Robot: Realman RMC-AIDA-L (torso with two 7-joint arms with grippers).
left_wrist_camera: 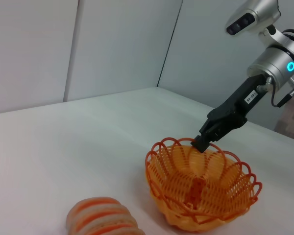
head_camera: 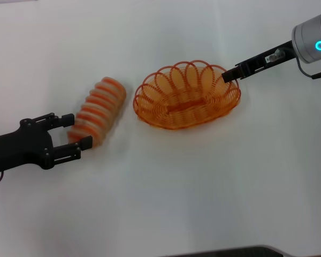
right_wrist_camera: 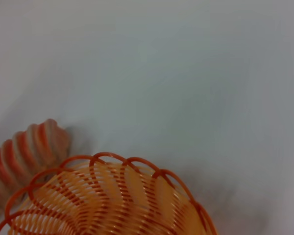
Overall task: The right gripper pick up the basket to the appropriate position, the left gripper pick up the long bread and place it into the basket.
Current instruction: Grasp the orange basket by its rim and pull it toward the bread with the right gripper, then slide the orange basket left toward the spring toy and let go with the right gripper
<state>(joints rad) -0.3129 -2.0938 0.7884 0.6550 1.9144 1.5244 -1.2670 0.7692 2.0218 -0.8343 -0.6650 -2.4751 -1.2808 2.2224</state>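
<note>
The orange wire basket (head_camera: 187, 96) sits on the white table at the centre. My right gripper (head_camera: 230, 75) reaches in from the right, its fingers closing on the basket's right rim; the left wrist view shows its tip (left_wrist_camera: 203, 142) at the rim loops of the basket (left_wrist_camera: 201, 191). The long bread (head_camera: 99, 110) lies left of the basket, apart from it. My left gripper (head_camera: 80, 130) is open, its two fingers on either side of the bread's near end. The bread (left_wrist_camera: 103, 218) also shows in the left wrist view. The right wrist view shows the basket rim (right_wrist_camera: 112, 200) and the bread (right_wrist_camera: 24, 152).
The white table (head_camera: 203, 187) runs all around the two objects. A dark edge (head_camera: 230, 251) shows at the table's front. Pale wall panels (left_wrist_camera: 112, 44) stand behind the table in the left wrist view.
</note>
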